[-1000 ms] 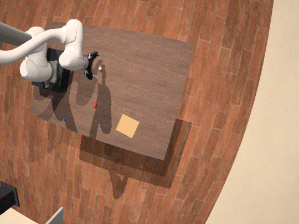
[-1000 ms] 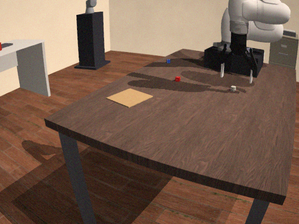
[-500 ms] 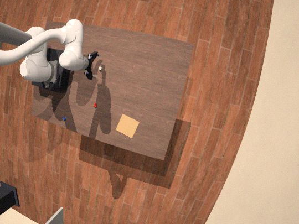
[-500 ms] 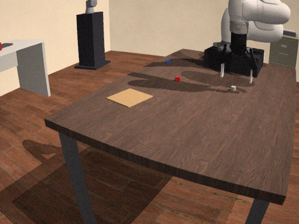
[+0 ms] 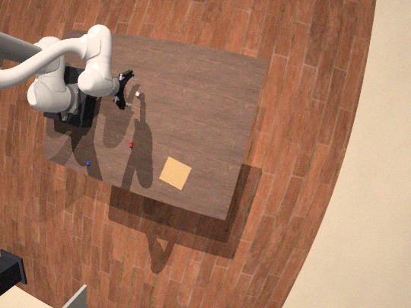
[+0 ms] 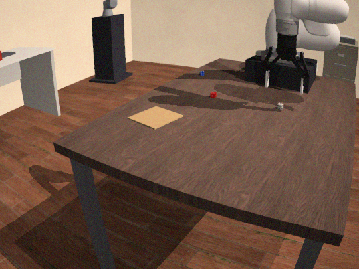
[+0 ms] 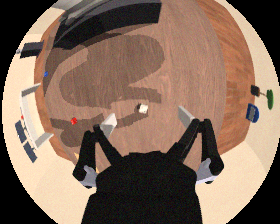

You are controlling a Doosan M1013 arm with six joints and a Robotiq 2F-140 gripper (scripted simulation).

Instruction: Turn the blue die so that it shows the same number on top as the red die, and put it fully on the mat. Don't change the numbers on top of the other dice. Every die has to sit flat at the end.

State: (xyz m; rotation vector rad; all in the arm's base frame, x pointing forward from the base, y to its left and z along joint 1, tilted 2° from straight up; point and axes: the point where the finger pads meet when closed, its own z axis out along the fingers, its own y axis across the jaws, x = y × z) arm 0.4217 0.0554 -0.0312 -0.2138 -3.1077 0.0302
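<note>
The blue die (image 5: 88,163) (image 6: 202,73) (image 7: 46,74) lies on the table near its long edge, off the mat. The red die (image 5: 131,144) (image 6: 213,95) (image 7: 74,121) lies on the table between the blue die and the mat. The white die (image 5: 138,93) (image 6: 280,106) (image 7: 143,108) lies on the table nearest the gripper. The square yellow mat (image 5: 175,173) (image 6: 155,117) has nothing on it. The numbers on top are too small to read. My gripper (image 5: 132,91) (image 6: 284,86) (image 7: 146,115) is open and empty, above the table beside the white die.
The brown table (image 5: 205,105) (image 6: 252,155) carries the arm's black base block (image 6: 282,73) at its far end. Shadows of the arm fall across the red and blue dice area. A white desk (image 6: 40,68) and a black pedestal (image 6: 108,48) stand beyond the table.
</note>
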